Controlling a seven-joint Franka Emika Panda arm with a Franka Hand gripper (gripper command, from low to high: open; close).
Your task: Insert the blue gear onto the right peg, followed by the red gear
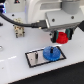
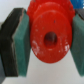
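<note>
In the exterior view's lower middle, the grey black-rimmed plate (image 1: 34, 58) carries the ridged blue gear (image 1: 51, 53), apparently seated on the right peg. To the right, above it, my gripper (image 1: 61, 36) clamps the glossy red gear (image 2: 49, 37) between teal pads (image 2: 23, 42); any tilt could jam its hub hole against the peg.

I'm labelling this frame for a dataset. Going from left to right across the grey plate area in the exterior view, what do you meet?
Shorter dark pin → blue gear, seated on the plate → red gear, held in the gripper above the plate's right end.
</note>
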